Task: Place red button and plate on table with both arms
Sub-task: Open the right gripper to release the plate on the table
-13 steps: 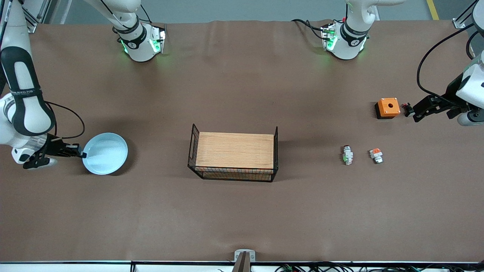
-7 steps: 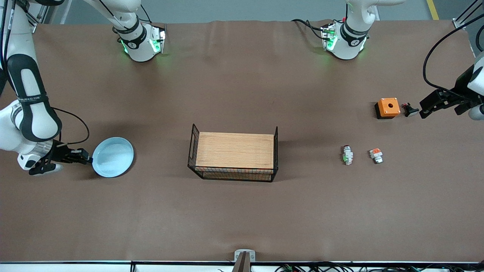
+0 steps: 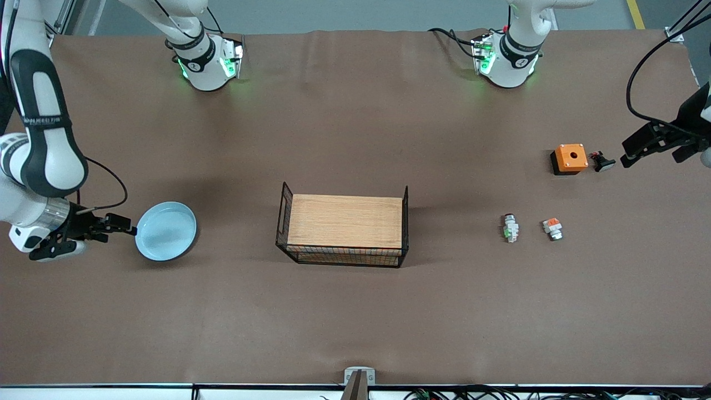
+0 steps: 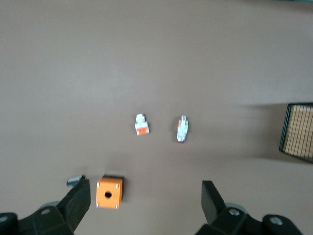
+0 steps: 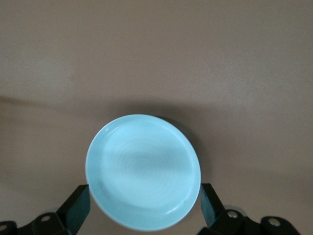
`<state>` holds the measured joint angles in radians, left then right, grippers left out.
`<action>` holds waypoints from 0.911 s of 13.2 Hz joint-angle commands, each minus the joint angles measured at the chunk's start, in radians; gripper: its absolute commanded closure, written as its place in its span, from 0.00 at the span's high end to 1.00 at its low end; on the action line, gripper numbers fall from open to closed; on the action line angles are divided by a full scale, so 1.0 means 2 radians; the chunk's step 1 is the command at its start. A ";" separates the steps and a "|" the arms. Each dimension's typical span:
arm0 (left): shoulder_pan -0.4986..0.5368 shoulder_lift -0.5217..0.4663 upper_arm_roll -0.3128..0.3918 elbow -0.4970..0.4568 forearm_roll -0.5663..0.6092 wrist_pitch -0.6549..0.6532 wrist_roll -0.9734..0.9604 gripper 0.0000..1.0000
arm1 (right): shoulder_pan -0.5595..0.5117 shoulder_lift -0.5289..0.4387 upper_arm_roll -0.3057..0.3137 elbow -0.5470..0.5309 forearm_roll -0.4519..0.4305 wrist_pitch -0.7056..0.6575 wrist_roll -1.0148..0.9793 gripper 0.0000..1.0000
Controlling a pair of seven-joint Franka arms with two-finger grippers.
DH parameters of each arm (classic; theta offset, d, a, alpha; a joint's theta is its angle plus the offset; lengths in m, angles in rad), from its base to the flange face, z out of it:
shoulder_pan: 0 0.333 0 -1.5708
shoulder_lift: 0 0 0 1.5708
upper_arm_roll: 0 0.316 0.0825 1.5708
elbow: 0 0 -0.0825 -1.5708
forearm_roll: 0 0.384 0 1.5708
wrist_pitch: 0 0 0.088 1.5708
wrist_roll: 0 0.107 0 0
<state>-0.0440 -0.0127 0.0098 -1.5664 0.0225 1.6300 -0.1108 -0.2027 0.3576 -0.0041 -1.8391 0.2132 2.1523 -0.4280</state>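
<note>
Since the earlier frame the right gripper [image 3: 123, 228] has let the plate [image 3: 166, 231] go: the plate now lies flat on the bench [image 3: 344, 316] toward the right arm's end, and the gripper is lifting away above it with the fingers [image 5: 78, 205] spread. The left gripper [image 3: 630, 158] has drawn away from the black button [image 3: 602, 161] toward the bench edge at the left arm's end; its fingers [image 4: 78, 198] are spread wide and hold nothing.

One plate is in view: round, pale light-blue, shallow, with a raised rim and faint rings on its inner face.

The green button [image 3: 510, 228] is one tiny white-grey stubby part with a small green mark. It lies on the bench toward the left arm's end, nearer the front camera than the orange box [image 3: 569, 159]. Just beside it, still closer to the left arm's end, lies one similar white piece with an orange-red top [image 3: 552, 228]; the two are apart.

One orange box with a hole in its top stands on a dark base, and the single black button with a pale cap lies just beside it.

One wire-sided stand with a wooden top [image 3: 344, 229] is at the middle of the bench, between the plate and the button parts.
</note>
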 commanded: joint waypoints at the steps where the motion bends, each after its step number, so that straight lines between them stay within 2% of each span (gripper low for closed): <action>1: 0.004 -0.002 -0.004 0.013 -0.009 -0.025 0.006 1.00 | 0.030 -0.062 -0.002 -0.010 -0.033 -0.049 0.080 1.00; 3: 0.003 -0.002 -0.005 0.013 -0.009 -0.025 0.005 1.00 | 0.041 -0.093 -0.001 -0.009 -0.047 -0.080 0.118 1.00; 6: 0.004 -0.001 -0.003 0.014 -0.009 -0.024 0.009 1.00 | 0.064 -0.136 0.001 0.013 -0.072 -0.164 0.192 1.00; 8: 0.004 -0.001 -0.003 0.014 -0.010 -0.024 0.009 1.00 | 0.074 -0.148 0.001 0.048 -0.093 -0.231 0.228 1.00; 10: 0.004 -0.001 -0.003 0.015 -0.032 -0.024 0.009 1.00 | 0.078 -0.154 0.002 0.086 -0.103 -0.291 0.223 1.00; 12: 0.004 -0.001 -0.003 0.015 -0.033 -0.024 0.009 1.00 | 0.078 -0.163 0.001 0.110 -0.102 -0.302 0.227 1.00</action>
<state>-0.0440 -0.0129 0.0056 -1.5518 -0.0235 1.6004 -0.1105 -0.0551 0.0347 0.0021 -1.6726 0.0339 1.5825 -0.0002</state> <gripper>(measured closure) 0.000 0.000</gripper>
